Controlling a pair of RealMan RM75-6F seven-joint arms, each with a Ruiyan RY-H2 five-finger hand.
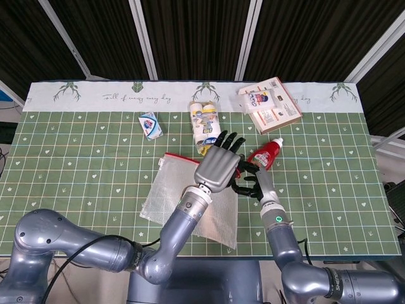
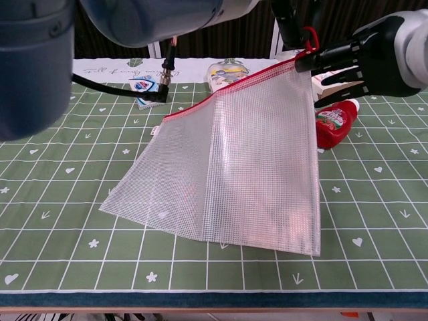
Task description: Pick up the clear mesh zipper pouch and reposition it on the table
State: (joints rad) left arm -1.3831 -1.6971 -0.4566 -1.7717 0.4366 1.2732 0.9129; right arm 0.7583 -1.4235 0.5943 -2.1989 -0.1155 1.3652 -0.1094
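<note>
The clear mesh zipper pouch with a red zipper edge is partly raised. The right robot hand pinches its upper right corner between dark fingertips, near the red zipper pull. This corner is lifted, and the lower edge seems to rest on the green checked desk cloth, so the pouch hangs as a slope. I think the corner is chosen because the thin, flat pouch gives nothing else to take hold of.

In the head view the left robot hand is above the pouch with its fingers spread and the red zipper pull cord held in it. It hides the right robot hand's grasp from that camera. It may be helping to support the pouch, but this is only my guess.

Just beside the right robot hand lies a red squeeze bottle with a white cap. The pouch should be carried away from it, because the soft hanging edge could drag against it.
</note>
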